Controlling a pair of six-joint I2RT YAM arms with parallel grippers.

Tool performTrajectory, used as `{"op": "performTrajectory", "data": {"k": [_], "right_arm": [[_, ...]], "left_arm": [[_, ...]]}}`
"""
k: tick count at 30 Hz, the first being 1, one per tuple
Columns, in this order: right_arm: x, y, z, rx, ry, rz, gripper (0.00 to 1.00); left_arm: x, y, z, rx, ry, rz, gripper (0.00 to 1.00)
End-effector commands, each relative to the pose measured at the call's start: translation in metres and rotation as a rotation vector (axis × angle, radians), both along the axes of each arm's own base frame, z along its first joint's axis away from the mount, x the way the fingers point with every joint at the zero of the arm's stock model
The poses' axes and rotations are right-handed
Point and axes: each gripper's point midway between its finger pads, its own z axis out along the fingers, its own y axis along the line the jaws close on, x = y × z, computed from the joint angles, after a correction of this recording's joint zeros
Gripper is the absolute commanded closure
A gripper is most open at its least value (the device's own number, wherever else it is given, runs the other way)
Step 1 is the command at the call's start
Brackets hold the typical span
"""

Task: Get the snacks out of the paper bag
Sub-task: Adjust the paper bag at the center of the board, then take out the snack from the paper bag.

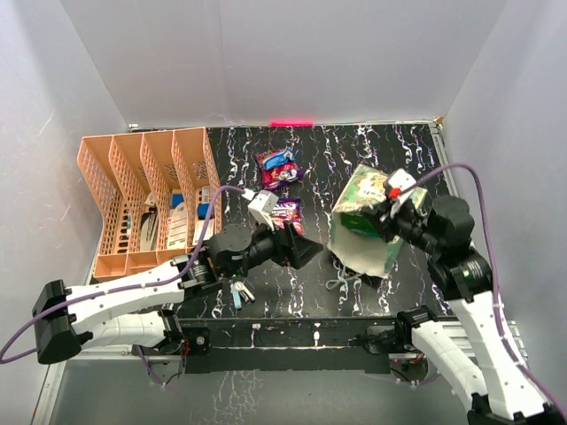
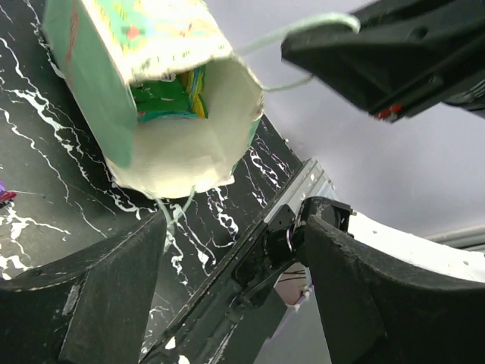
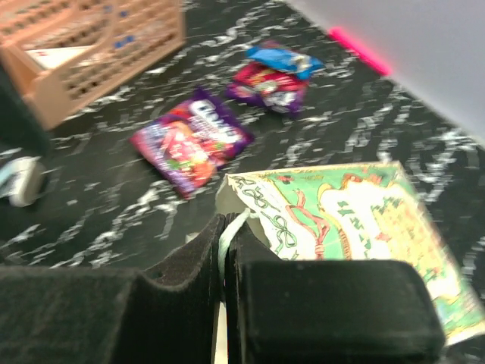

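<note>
Presently the right fingers [image 3: 182, 273] pinch the white string handle [image 3: 229, 227] of the cream paper bag [image 1: 366, 217], tilted near the black marbled worktop [image 1: 372, 150]'s right edge. The left fingers [image 2: 114, 288] are spread, facing its open mouth, with a green glossy packet [image 2: 163, 98] inside.

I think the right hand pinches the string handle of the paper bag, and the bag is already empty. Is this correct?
Not wholly. The right hand does pinch the string handle, but the paper bag is not empty: the left wrist view shows green packets inside it.
</note>
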Motion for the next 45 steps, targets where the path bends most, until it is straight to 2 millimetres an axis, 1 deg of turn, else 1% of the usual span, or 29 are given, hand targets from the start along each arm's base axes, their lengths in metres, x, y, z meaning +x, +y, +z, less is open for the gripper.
{"op": "performTrajectory", "data": {"k": [1,2,3,6,8,10,12,15,17,19,20,21,23,24,27,28,29,31,32,34,35,37,38,39,41,42,43,44,45], "right_arm": [[-0.048,0.025,0.008,0.199,0.049,0.143,0.93],[-0.050,0.019,0.006,0.197,0.045,0.112,0.93],[-0.051,0.013,0.010,0.204,0.022,0.069,0.93],[-0.052,0.001,0.037,0.328,-0.056,-0.026,0.93],[-0.050,0.004,0.050,0.392,-0.065,-0.026,0.93],[-0.043,0.013,0.050,0.432,0.006,-0.002,0.93],[-0.033,0.021,0.039,0.431,0.113,0.004,0.93],[-0.017,0.021,0.025,0.408,0.250,-0.061,0.93],[-0.009,0.021,0.020,0.391,0.310,-0.089,0.93],[-0.007,0.022,0.019,0.378,0.343,-0.089,0.93],[-0.007,0.023,0.023,0.381,0.342,-0.086,0.93],[-0.006,0.023,0.026,0.384,0.339,-0.087,0.93],[-0.006,0.023,0.035,0.399,0.318,-0.086,0.93],[-0.007,0.023,0.040,0.406,0.307,-0.083,0.93],[-0.007,0.022,0.055,0.420,0.275,-0.083,0.93],[-0.007,0.021,0.059,0.426,0.268,-0.086,0.93],[-0.006,0.021,0.063,0.438,0.265,-0.089,0.93],[-0.006,0.022,0.070,0.468,0.256,-0.092,0.93],[-0.005,0.023,0.073,0.487,0.252,-0.089,0.93],[-0.003,0.025,0.080,0.518,0.244,-0.078,0.93],[-0.003,0.027,0.081,0.525,0.244,-0.069,0.93],[-0.003,0.028,0.084,0.527,0.242,-0.060,0.93],[-0.003,0.028,0.086,0.525,0.239,-0.061,0.93],[-0.003,0.027,0.087,0.519,0.237,-0.065,0.93],[-0.003,0.024,0.089,0.504,0.220,-0.074,0.93],[-0.004,0.023,0.090,0.496,0.210,-0.079,0.93],[-0.003,0.021,0.090,0.487,0.199,-0.086,0.93],[-0.004,0.019,0.091,0.485,0.190,-0.092,0.93],[-0.004,0.018,0.091,0.481,0.183,-0.096,0.93]], "left_arm": [[-0.012,0.012,0.013,0.019,-0.152,-0.077,0.27],[-0.014,0.013,0.017,0.015,-0.173,-0.085,0.26],[-0.015,0.013,0.021,0.011,-0.195,-0.096,0.25],[-0.018,0.006,0.026,0.023,-0.253,-0.148,0.25],[-0.021,-0.004,0.029,0.003,-0.276,-0.189,0.26],[-0.029,-0.016,0.029,-0.026,-0.287,-0.248,0.28],[-0.039,-0.028,0.029,-0.040,-0.314,-0.294,0.30],[-0.059,-0.046,0.026,0.005,-0.416,-0.376,0.31],[-0.074,-0.059,0.015,0.088,-0.528,-0.437,0.31],[-0.088,-0.077,-0.010,0.224,-0.598,-0.499,0.32],[-0.091,-0.085,-0.013,0.279,-0.643,-0.508,0.33],[-0.092,-0.091,-0.023,0.341,-0.683,-0.509,0.33],[-0.080,-0.098,-0.034,0.414,-0.733,-0.445,0.35],[-0.072,-0.102,-0.034,0.426,-0.743,-0.397,0.39],[-0.052,-0.112,-0.030,0.414,-0.747,-0.260,0.53],[-0.046,-0.116,-0.029,0.390,-0.739,-0.208,0.56],[-0.043,-0.123,-0.022,0.328,-0.734,-0.168,0.56],[-0.040,-0.137,-0.028,0.283,-0.722,-0.132,0.57],[-0.037,-0.144,-0.032,0.269,-0.701,-0.114,0.59],[-0.027,-0.159,-0.044,0.261,-0.666,-0.071,0.65],[-0.020,-0.163,-0.048,0.251,-0.646,-0.044,0.70],[-0.005,-0.163,-0.055,0.236,-0.597,0.019,0.81],[0.002,-0.161,-0.055,0.216,-0.579,0.046,0.84],[0.008,-0.159,-0.055,0.195,-0.564,0.065,0.86],[0.009,-0.154,-0.051,0.153,-0.547,0.073,0.88],[0.005,-0.149,-0.051,0.124,-0.552,0.061,0.88],[0.000,-0.145,-0.045,0.080,-0.566,0.046,0.87],[-0.005,-0.141,-0.041,0.050,-0.580,0.028,0.84],[-0.007,-0.139,-0.042,0.057,-0.581,0.016,0.79]]}}
